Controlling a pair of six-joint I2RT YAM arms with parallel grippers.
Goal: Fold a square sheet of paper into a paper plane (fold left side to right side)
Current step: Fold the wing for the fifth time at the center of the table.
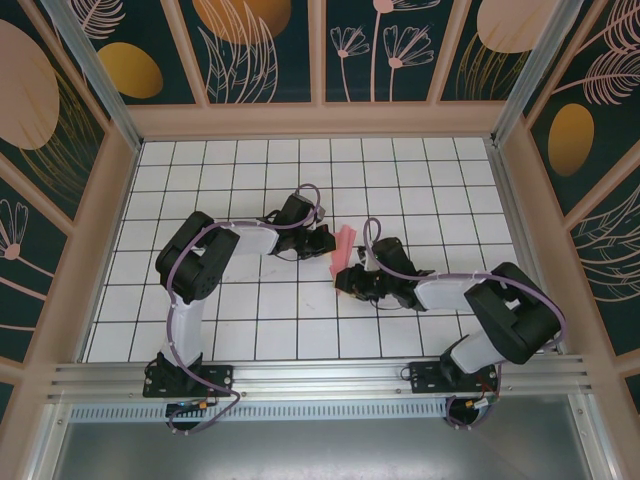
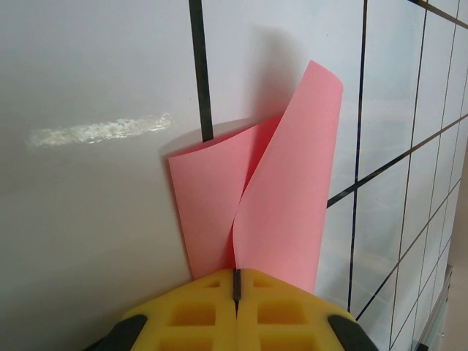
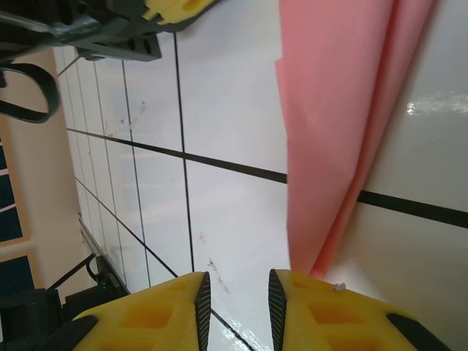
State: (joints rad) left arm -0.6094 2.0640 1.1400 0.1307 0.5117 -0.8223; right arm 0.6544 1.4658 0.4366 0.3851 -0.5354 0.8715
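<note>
The square sheet of paper [image 1: 345, 246] is salmon-pink and sits near the middle of the white grid table, curled over on itself with one flap standing up. My left gripper [image 1: 328, 240] is shut on the sheet's left edge. In the left wrist view the yellow pads [image 2: 270, 300] meet on the paper [image 2: 285, 183], which rises above them in two curved layers. My right gripper [image 1: 347, 281] is just below the sheet's near end. In the right wrist view this gripper [image 3: 235, 287] is open with bare tile between its fingers. The paper [image 3: 336, 110] hangs to the right, its lower tip by the right finger [image 3: 329, 307].
The left gripper's yellow fingers [image 3: 175, 7] sit at the top left of the right wrist view. Wooden-framed patterned walls [image 1: 320, 120] enclose the table on three sides. An aluminium rail [image 1: 320, 375] holding both arm bases runs along the near edge.
</note>
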